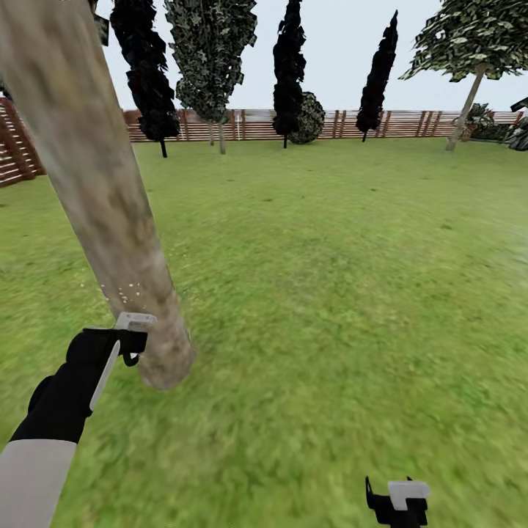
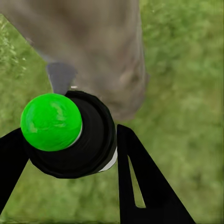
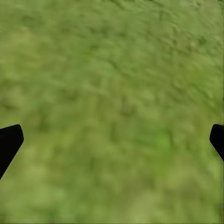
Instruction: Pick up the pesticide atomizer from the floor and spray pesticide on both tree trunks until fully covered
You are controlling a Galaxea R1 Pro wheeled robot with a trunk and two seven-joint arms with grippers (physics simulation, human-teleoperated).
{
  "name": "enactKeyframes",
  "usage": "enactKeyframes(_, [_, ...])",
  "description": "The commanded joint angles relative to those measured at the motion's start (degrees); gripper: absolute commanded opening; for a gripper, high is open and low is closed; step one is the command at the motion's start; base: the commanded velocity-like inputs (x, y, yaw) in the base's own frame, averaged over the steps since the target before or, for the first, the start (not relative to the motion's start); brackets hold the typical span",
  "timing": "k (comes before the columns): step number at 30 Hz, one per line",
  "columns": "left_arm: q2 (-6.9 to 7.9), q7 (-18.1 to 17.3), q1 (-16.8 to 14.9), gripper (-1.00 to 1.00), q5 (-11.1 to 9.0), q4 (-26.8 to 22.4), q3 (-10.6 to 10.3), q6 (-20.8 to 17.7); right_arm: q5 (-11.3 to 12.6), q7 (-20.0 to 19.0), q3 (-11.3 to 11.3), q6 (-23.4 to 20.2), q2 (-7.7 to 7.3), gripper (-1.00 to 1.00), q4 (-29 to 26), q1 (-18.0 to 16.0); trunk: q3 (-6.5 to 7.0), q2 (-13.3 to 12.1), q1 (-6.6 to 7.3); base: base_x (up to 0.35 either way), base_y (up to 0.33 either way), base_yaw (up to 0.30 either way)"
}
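Pesticide atomizer (image 2: 70, 135) is sitting between the two black fingers of the left gripper (image 2: 70, 154) in the left wrist view, its bright green round cap and black collar filling the lower left of that frame, and the jaws are closing narrowly on its body. In the head view the left gripper (image 1: 132, 339) is showing at the lower left of the frame, on the end of a black and white arm, pressing up just beside the base of the thick tree trunk (image 1: 103, 191). That trunk is slanting from the upper left corner down toward the lower left centre, its bark mottled grey-brown, and a few tiny white specks of pesticide (image 1: 121, 293) are floating on its lower part, just above the gripper. In the left wrist view the same trunk (image 2: 93, 42) is looming across the top of the frame, right beyond the cap.

Right gripper (image 1: 397, 502) is peeking in at the bottom right of the head view, over the lawn (image 1: 330, 293). In the right wrist view its finger tips (image 3: 9, 142) are standing at opposite edges of the frame, so the jaws are gaping wide with nothing between them.

A brown slat fence (image 1: 411, 123) is running across the upper part of the head view, with thin dark columnar trees (image 1: 288, 66) in front of it
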State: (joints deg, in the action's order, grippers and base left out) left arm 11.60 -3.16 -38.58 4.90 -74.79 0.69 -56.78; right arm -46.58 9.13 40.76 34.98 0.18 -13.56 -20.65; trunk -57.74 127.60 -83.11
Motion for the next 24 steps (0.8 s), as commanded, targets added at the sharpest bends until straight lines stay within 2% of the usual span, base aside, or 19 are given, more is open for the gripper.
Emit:
enactKeyframes(1, [0.0, 0.05, 0.0, -1.0, 0.03, 0.0, -0.02, 0.0, 0.0, 0.01, -0.02, 0.0, 0.0, 1.0, -0.02, 0.0, 0.0, 0.0, 0.0, 0.003, -0.271, 0.269])
enactKeyframes(2, [0.0, 0.09, 0.03, -1.0, 0.03, 0.06, -0.02, -0.06, 0.0, 0.0, -0.01, 0.0, 0.0, 1.0, -0.04, 0.0, 0.0, 0.0, 0.0, 0.001, -0.271, 0.274])
enactKeyframes(3, [0.04, 0.16, 0.27, -1.0, -0.03, 1.17, 0.85, 0.0, 0.0, -0.01, -0.04, 0.0, 0.0, 1.0, -0.01, 0.0, 0.0, 0.0, 0.0, 0.0, -0.272, 0.276])
enactKeyframes(4, [0.01, 0.09, 0.33, -1.0, -0.05, 3.89, 2.11, 0.14, -0.02, -0.01, -0.05, 0.0, 0.0, 1.0, 0.01, 0.0, 0.0, 0.0, 0.0, 0.056, -0.272, 0.276])
enactKeyframes(5, [0.0, 0.03, 0.34, -1.0, -0.06, 5.86, 2.48, 0.22, -0.06, -0.01, -0.05, 0.0, 0.0, 1.0, 0.02, 0.0, 0.0, 0.0, 0.0, 0.079, -0.272, 0.277])
enactKeyframes(11, [0.04, 0.07, 0.35, -1.0, 0.0, 6.86, 2.68, 0.26, 0.0, 0.01, 0.01, 0.0, 0.0, 1.0, -0.06, 0.0, 0.0, 0.0, 0.0, 0.182, -0.232, 0.112])
enactKeyframes(12, [0.08, 0.08, 1.01, -1.0, 0.02, 8.24, 2.73, 0.59, 0.0, 0.01, 0.02, 0.0, 0.0, 1.0, -0.06, 0.0, 0.0, 0.0, 0.0, 0.193, -0.214, 0.003])
enactKeyframes(14, [0.14, 0.22, 1.79, -1.0, 0.01, 10.84, 3.43, 6.47, 0.0, 0.01, 0.02, 0.0, 0.0, 1.0, -0.06, 0.0, 0.0, 0.0, 0.0, 0.109, -0.224, 0.001])
enactKeyframes(15, [0.11, 0.28, 2.25, -1.0, -0.08, 11.81, 5.3, 7.96, 0.0, 0.01, 0.02, 0.0, 0.0, 1.0, -0.06, 0.0, 0.0, 0.0, 0.0, -0.166, -0.147, 0.0])
enactKeyframes(17, [0.03, 0.27, 3.03, -1.0, -0.14, 12.55, 7.53, 8.96, 0.0, 0.01, 0.03, 0.0, 0.0, 1.0, 0.0, 0.0, 0.0, 0.0, 0.0, -0.246, -0.123, 0.0])
enactKeyframes(18, [-0.05, 0.27, 3.18, -1.0, -0.09, 12.7, 7.93, 9.14, 0.0, 0.01, 0.03, 0.0, 0.0, 1.0, 0.02, 0.0, 0.0, 0.0, 0.0, -0.163, -0.203, 0.0])
enactKeyframes(21, [-0.09, 0.26, 3.33, -1.0, -0.03, 13.15, 8.18, 9.25, 0.0, -0.02, 0.02, 0.0, 0.0, 1.0, -0.02, 0.0, 0.0, 0.0, 0.0, -0.038, -0.1, 0.06])
enactKeyframes(24, [-0.22, 0.34, 3.5, -1.0, 0.02, 14.63, 7.92, 9.31, 0.0, 0.01, 0.02, 0.0, 0.0, 1.0, -0.06, 0.0, 0.0, 0.0, 0.0, -0.002, -0.006, 0.258])
